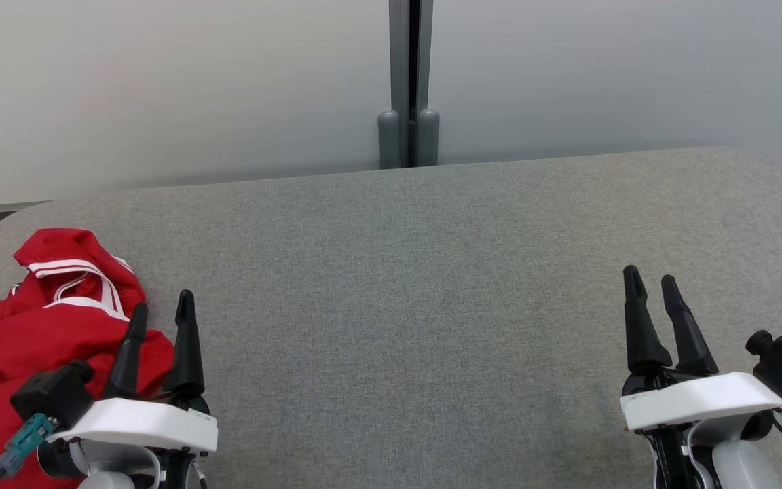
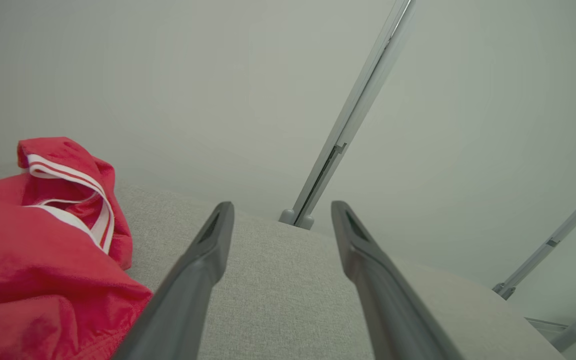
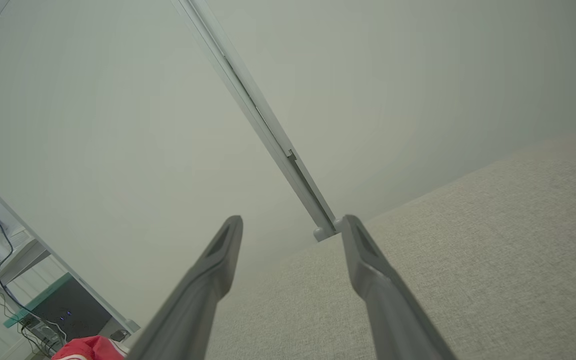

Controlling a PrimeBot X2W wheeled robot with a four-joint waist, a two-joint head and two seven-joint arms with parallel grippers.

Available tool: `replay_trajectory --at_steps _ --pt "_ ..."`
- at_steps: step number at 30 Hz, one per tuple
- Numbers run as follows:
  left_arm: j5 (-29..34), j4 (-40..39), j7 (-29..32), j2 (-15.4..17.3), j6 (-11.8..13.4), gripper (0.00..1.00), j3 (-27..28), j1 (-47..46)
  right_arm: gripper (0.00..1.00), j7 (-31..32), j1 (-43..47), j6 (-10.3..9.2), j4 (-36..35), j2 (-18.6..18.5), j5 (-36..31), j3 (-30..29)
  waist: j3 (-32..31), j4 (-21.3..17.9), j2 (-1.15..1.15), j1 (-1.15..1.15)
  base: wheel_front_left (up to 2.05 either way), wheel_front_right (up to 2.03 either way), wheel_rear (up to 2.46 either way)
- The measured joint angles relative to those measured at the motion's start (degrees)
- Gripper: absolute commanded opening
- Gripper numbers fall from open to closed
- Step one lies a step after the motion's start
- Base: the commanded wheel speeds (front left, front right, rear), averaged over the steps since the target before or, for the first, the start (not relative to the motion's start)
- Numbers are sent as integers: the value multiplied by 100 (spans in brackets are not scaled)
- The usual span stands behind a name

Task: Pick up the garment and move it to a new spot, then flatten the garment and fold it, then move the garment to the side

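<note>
Currently bunched at desk (image 1: pixel 391 305) edge: garment (image 1: pixel 38 326), beside released left end effector (image 1: pixel 162 303); right end effector (image 1: pixel 649 275) released too. Risk: pinching stacked layers, dragging it off.

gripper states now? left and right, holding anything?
Left gripper: open, empty, beside the red garment.
Right gripper: open, empty.
</note>
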Motion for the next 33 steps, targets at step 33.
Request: replay_trajectory --at_steps 33 --pt "1503 176 -447 64 111 100 -178 -8 100 -271 -350 0 916 -16 -1606 225 -53 -10 0 0 0 0 0"
